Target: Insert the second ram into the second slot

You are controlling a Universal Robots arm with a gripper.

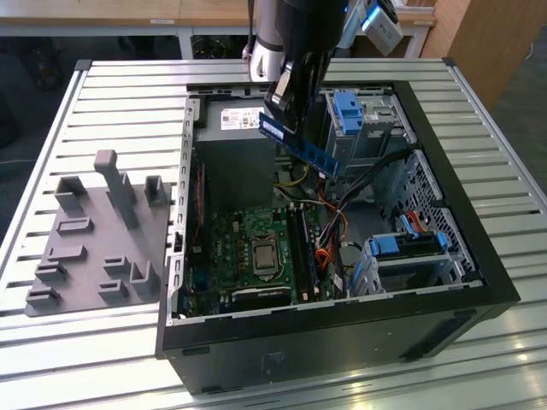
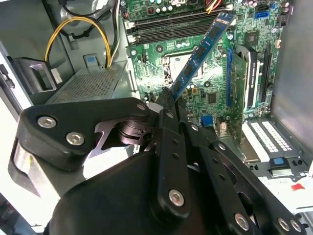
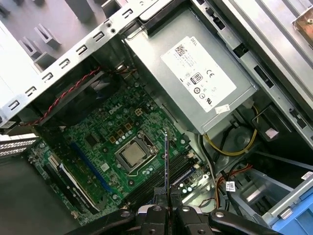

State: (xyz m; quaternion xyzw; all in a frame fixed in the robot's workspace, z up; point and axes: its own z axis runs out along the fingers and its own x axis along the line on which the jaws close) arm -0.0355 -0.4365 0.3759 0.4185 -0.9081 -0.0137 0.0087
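At upper centre of the exterior view, the gripper [image 1: 289,115] is clamping the second ram [image 1: 312,152] near its middle — it is hanging tilted above the open case [image 1: 342,346], well clear of the motherboard [image 1: 231,248]. Judged light, stiff, fragile — edges are offering safest hold.

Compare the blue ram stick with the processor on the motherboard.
The ram is a long, thin blue stick; the processor is a square silver plate. The ram hangs tilted over the open case, clamped in the gripper; the processor lies flat on the motherboard. Both are computer parts.
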